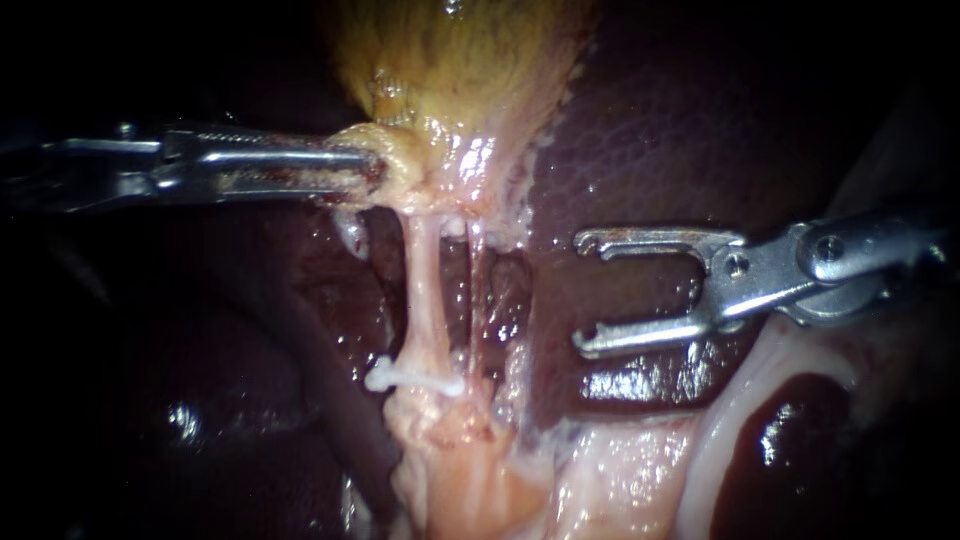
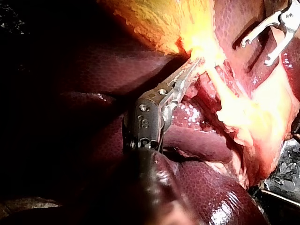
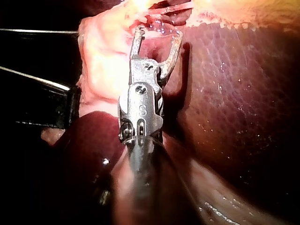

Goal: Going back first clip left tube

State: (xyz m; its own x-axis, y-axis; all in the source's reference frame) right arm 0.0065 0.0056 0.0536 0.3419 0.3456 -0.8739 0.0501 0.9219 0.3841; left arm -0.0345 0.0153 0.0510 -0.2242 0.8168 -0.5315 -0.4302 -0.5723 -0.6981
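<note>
My left instrument [image 1: 372,168] comes in from the left, its jaws shut on the pale neck of the gallbladder [image 1: 440,70], which it holds taut. Two thin tubes hang from there. The left tube [image 1: 422,290] is the thicker one and carries a white clip [image 1: 415,378] across its lower end. The right tube [image 1: 476,290] is thin and bare. My right instrument [image 1: 585,293] hovers to the right of the tubes over the liver, its forked jaws wide open and empty. The right wrist view shows those open jaws [image 3: 157,33] apart from the tissue ahead.
Dark red liver [image 1: 680,120] surrounds the site on both sides. Pale fatty tissue [image 1: 470,470] spreads below the clip and toward the lower right. In the left wrist view, my left instrument [image 2: 194,63] grips the yellow tissue, with my right instrument's jaws [image 2: 257,52] beyond.
</note>
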